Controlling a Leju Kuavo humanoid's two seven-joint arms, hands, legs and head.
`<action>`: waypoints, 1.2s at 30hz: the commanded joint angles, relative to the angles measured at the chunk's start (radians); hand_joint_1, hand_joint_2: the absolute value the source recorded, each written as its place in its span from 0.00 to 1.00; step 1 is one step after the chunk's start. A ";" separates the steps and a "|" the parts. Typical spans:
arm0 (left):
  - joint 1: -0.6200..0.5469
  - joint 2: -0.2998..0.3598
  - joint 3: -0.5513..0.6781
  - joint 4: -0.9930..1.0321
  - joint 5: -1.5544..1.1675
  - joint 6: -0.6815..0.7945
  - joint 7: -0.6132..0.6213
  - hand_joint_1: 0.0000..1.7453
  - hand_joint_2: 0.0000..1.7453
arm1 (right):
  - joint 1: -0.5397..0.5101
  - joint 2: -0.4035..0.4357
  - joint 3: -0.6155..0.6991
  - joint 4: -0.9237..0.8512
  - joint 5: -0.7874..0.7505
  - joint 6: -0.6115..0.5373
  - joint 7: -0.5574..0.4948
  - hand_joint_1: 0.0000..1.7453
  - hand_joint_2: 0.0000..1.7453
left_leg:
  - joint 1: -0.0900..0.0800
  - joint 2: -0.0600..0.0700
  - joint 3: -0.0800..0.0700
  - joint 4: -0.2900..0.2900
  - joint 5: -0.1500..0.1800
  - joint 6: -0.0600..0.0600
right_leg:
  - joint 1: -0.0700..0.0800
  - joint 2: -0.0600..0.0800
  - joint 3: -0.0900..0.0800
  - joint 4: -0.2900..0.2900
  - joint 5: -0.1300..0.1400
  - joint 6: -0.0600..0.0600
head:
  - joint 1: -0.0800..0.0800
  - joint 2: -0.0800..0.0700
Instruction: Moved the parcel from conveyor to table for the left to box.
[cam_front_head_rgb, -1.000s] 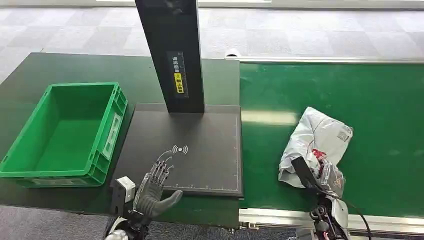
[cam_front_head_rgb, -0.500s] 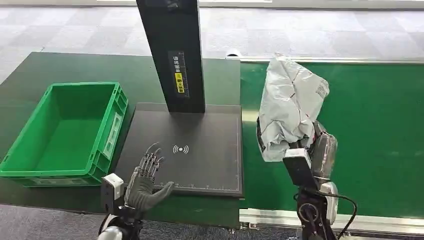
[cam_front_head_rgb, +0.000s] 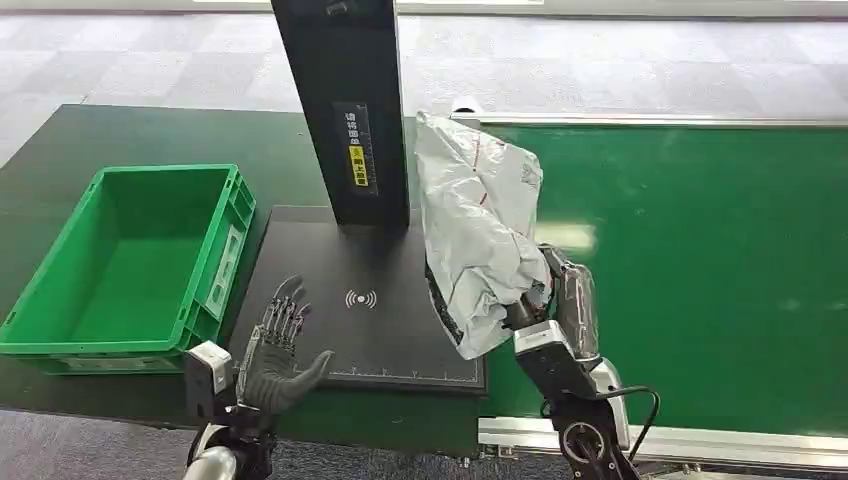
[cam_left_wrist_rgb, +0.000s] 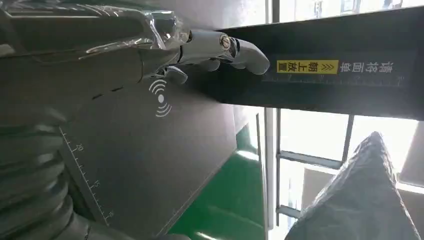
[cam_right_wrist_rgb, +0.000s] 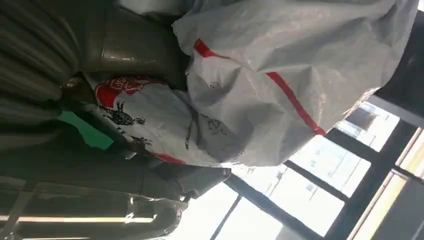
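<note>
Because the right robot hand (cam_front_head_rgb: 557, 300) clamps the parcel (cam_front_head_rgb: 475, 225) aloft over the dark pad's (cam_front_head_rgb: 400, 330) right edge, the left robot hand (cam_front_head_rgb: 275, 350) waits spread near the green box (cam_front_head_rgb: 215, 265).

The tall black post (cam_front_head_rgb: 345, 110) is cut off at the top edge. The parcel (cam_front_head_rgb: 475, 230) hides most of the right hand's fingers (cam_front_head_rgb: 575, 300).

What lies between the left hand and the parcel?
In the head view, bare black pad lies between the left hand and the parcel.
</note>
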 joint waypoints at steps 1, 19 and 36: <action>-0.001 0.000 0.025 0.008 -0.006 0.008 0.009 0.00 1.00 | -0.075 -0.008 0.098 0.146 -0.009 0.030 0.028 1.00 1.00 | 0.000 0.003 0.000 -0.001 0.001 0.001 | 0.001 0.001 0.000 -0.001 0.002 0.000 | 0.000 0.000; 0.008 -0.009 0.038 0.006 -0.021 0.006 0.030 0.00 1.00 | -0.066 -0.007 0.073 0.190 -0.111 0.139 0.123 0.00 0.00 | 0.000 0.002 0.000 -0.001 0.001 0.001 | 0.001 0.000 0.000 -0.002 0.002 0.000 | 0.000 0.000; 0.016 -0.001 0.009 -0.023 -0.124 0.010 0.037 0.00 1.00 | 0.017 -0.024 -0.041 0.110 -0.476 0.280 0.049 0.00 1.00 | 0.000 0.000 0.000 0.000 0.000 0.001 | 0.000 -0.002 0.000 -0.001 0.000 0.000 | 0.000 0.000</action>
